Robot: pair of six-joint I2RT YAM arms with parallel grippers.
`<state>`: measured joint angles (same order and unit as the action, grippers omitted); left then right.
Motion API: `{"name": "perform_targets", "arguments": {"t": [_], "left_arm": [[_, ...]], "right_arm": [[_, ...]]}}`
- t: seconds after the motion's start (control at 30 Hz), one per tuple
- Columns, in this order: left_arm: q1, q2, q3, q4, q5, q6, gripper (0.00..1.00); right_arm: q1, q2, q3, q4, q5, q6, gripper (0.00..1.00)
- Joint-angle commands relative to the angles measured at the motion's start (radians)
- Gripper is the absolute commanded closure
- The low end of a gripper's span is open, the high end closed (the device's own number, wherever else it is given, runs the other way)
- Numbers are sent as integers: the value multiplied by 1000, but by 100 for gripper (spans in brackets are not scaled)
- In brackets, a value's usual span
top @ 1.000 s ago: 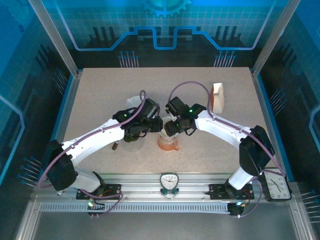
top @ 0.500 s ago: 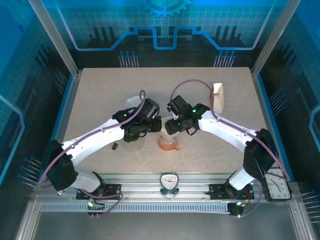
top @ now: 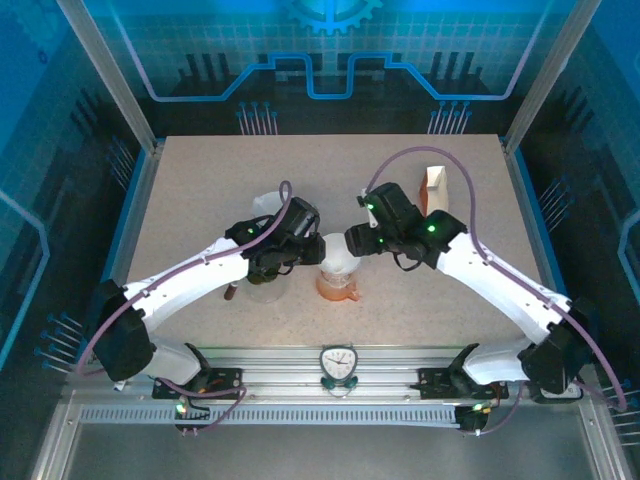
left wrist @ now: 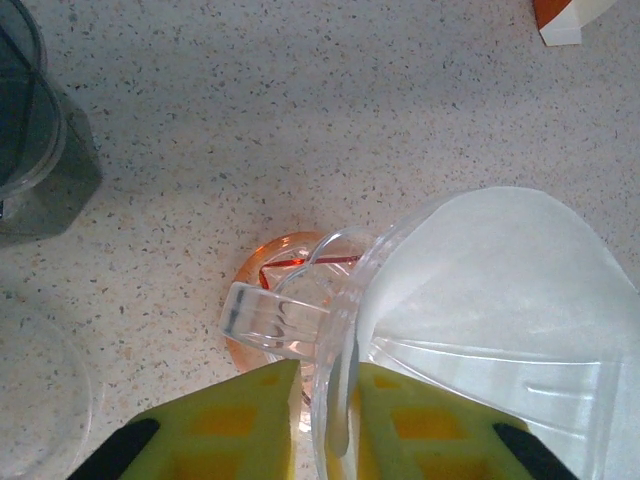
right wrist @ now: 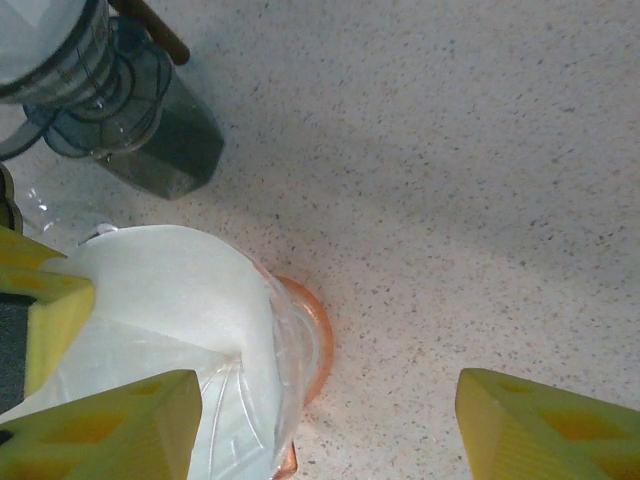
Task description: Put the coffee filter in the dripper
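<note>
Left wrist view: your left end effector [left wrist: 325, 420] nearly closed astride dripper [left wrist: 335, 330] rim; can't tell if pinching. Just ahead-right of it, coffee filter [left wrist: 490, 270] already sits inside cone. Filter likely featherlight, limp, crease-prone: pinch top edge gently. Right end effector [right wrist: 325, 430] wide open, empty; filter just to its left.

Overhead rear view; wrist cameras over dripper [left wrist: 272, 318]
</note>
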<state>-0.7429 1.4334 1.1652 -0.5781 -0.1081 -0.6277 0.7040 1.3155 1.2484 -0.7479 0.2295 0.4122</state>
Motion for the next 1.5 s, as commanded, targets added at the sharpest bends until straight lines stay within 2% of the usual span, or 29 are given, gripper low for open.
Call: {"name": "perform_targets", "arguments": {"t": [0.0, 0.27, 0.53, 0.67, 0.9, 1.0, 1.1, 1.2, 1.23, 1.3, 1.33, 1.47], "left_arm": [[4, -27, -16, -2, 5, 2, 75], [4, -54, 1, -20, -8, 4, 61], [5, -123, 15, -25, -2, -7, 38], [17, -198, 43, -39, -4, 3, 23], [156, -396, 30, -65, -32, 15, 13], [247, -469, 6, -84, -60, 32, 8], [375, -511, -46, -87, -65, 50, 1], [498, -518, -95, -94, -88, 52, 1], [545, -519, -118, -95, -83, 38, 7], [641, -530, -169, -87, -37, -20, 30], [697, -537, -202, -69, 7, -48, 36], [886, -535, -341, -5, 164, -131, 54]], "right_arm": [[-21, -42, -26, -13, 19, 26, 30], [-34, -71, -21, -16, 16, 24, 30], [-40, -95, -18, -18, 13, 25, 30], [-44, -117, -26, -12, 16, 29, 29], [-54, -138, -64, 26, 0, 34, 29], [-55, -140, -72, 37, -2, 35, 29], [-57, -149, -86, 52, -7, 33, 29], [-61, -154, -93, 57, -6, 31, 29], [-63, -158, -98, 60, -7, 31, 29], [-66, -170, -105, 67, -10, 30, 29], [-68, -174, -111, 71, -9, 30, 29], [-75, -196, -128, 83, -13, 27, 29]]}}
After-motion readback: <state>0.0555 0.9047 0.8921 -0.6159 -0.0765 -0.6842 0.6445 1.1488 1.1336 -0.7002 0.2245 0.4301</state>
